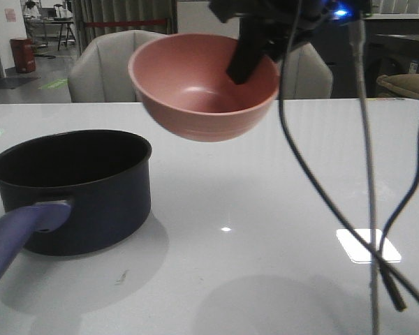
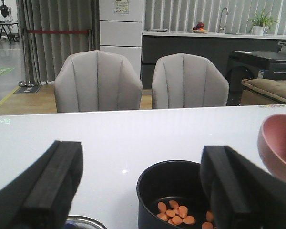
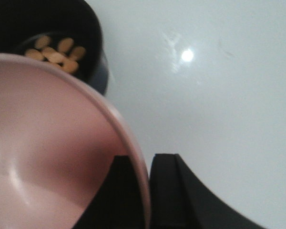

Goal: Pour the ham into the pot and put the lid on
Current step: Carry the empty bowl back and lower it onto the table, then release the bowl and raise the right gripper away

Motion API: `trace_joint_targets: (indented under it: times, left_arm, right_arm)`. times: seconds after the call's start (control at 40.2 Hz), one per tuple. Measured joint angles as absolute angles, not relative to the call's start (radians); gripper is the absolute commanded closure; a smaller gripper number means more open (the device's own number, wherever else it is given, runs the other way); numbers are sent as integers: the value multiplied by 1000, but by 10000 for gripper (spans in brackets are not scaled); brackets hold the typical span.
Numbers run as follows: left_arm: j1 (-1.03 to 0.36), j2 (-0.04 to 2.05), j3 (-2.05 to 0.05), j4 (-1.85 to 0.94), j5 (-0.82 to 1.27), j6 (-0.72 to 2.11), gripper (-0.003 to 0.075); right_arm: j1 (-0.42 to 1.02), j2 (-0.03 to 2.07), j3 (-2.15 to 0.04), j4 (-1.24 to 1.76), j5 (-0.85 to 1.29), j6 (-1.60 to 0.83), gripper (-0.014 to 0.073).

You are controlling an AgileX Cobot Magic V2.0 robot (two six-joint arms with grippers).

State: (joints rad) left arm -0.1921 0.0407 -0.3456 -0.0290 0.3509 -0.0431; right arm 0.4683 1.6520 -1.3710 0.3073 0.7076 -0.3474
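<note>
Orange ham [image 2: 175, 213] sits in the pot [image 1: 77, 192]; your right hand [image 3: 142, 195] pinches the slick, empty bowl [image 1: 204, 84] rim, left hand [image 2: 140, 191] gapes wide.

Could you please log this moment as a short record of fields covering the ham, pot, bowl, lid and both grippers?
ham: in the pot, on its floor
pot: on table, uncovered
bowl: pink, empty, held above the table, tilted
right gripper: shut on the bowl's rim
left gripper: open, holding nothing, back from the pot
lid: only a metal rim edge shows; cannot confirm
</note>
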Motion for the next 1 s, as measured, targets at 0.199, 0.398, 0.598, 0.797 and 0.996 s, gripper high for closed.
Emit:
trace_joint_targets:
  times: [0.199, 0.398, 0.598, 0.797, 0.996]
  left_arm:
    - [-192, 41, -346, -29, 351, -43, 169]
    - [-192, 41, -346, -29, 351, -43, 169]
    - [-192, 41, -346, -29, 351, -43, 169]
    - [-192, 41, -346, -29, 351, -43, 169]
    - [-192, 41, -346, -29, 351, -43, 169]
  right_arm:
    - [312, 1652, -1369, 297, 823, -314, 456]
    - [187, 1652, -1267, 312, 769, -312, 456]
    - [147, 1692, -1151, 337, 649, -302, 456]
    - [147, 1732, -1145, 371, 606, -299, 453]
    - [147, 1797, -1145, 371, 595, -299, 319]
